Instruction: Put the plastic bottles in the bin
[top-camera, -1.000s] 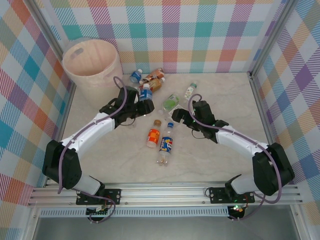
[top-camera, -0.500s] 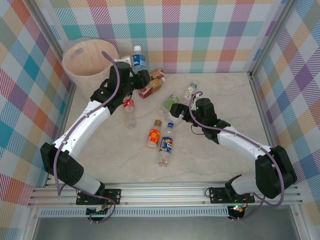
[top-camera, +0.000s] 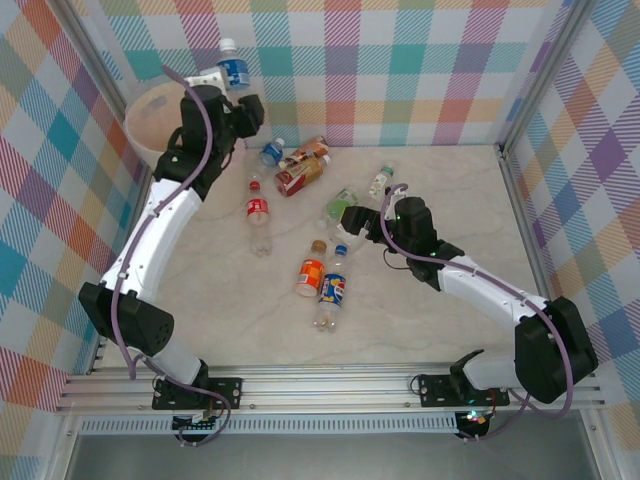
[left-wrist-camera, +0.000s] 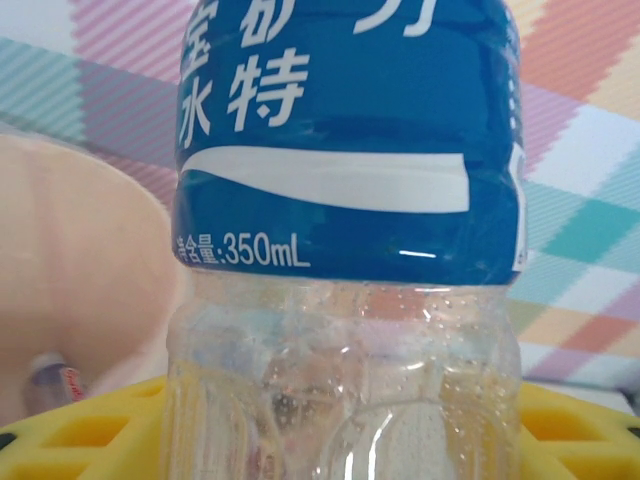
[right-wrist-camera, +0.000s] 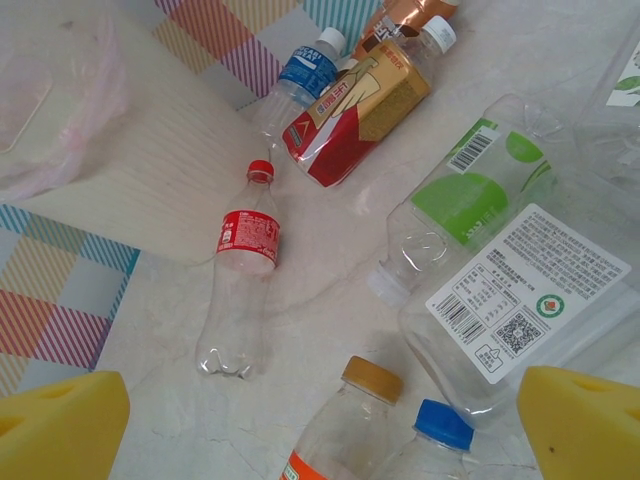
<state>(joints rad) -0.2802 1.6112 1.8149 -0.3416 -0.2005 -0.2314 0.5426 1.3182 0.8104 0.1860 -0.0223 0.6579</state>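
The left gripper (top-camera: 218, 80) holds a blue-labelled bottle (top-camera: 236, 72) upright and high off the table (top-camera: 450, 200), its white cap uppermost, close by the far rim of the pale pink-cream bin (top-camera: 150, 110); the overhead view does not settle whether the bottle is over the opening. Seen from the left wrist, the jaws pinch the bottle's clear lower body between yellow pads (left-wrist-camera: 585, 430), the label's "350mL" is legible, and the bin's pale wall stands to the left. The right gripper (top-camera: 348, 218) hovers well above the middle of the table with its jaws spread wide and nothing between them. Below it, the right wrist camera shows a clear bottle with a white printed label (right-wrist-camera: 520, 300) lying just beside a green-labelled bottle (right-wrist-camera: 470, 190). Nearer the arm bases lie an orange-labelled bottle (top-camera: 308, 270) with a tan cap and a blue-capped bottle (top-camera: 331, 288), side by side. A red-labelled cola bottle (top-camera: 258, 212) lies apart to the left. Near the bin's foot, a small blue-labelled bottle (top-camera: 271, 152), a red-and-tan-labelled bottle (top-camera: 298, 175) and a brown-labelled bottle (top-camera: 312, 149) cluster together.
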